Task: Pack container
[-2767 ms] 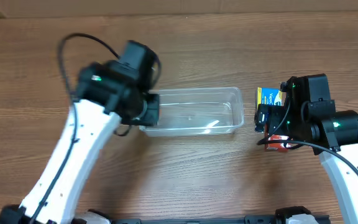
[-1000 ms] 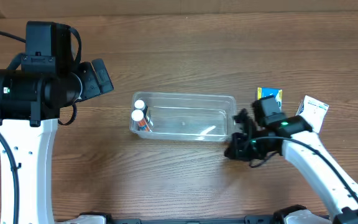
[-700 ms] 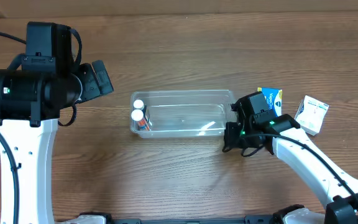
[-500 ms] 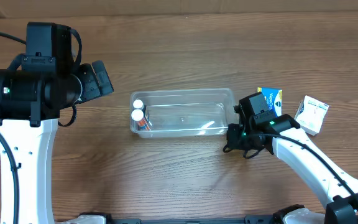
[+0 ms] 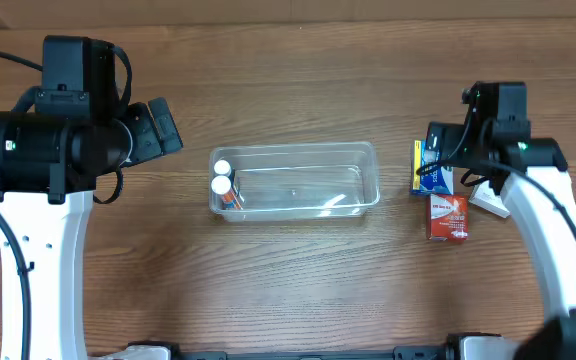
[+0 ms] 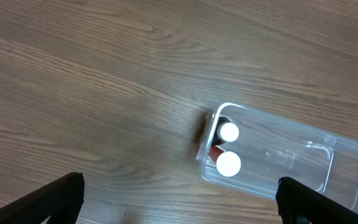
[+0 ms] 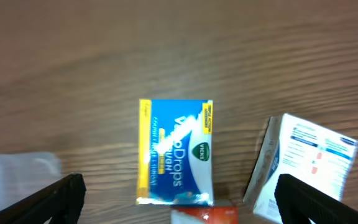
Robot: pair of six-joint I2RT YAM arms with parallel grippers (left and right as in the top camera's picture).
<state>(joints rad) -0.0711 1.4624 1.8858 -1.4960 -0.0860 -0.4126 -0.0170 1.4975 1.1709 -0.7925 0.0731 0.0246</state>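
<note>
Two white-capped bottles [image 5: 222, 178] are recorded inside the container [image 5: 298, 190], at its left end. The left gripper [image 6: 179, 198] and right gripper [image 7: 179, 198] are found spread wide, nothing held.

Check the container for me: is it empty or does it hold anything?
Not empty. The container holds two white-capped bottles, upright at its left end; the rest is bare.
</note>
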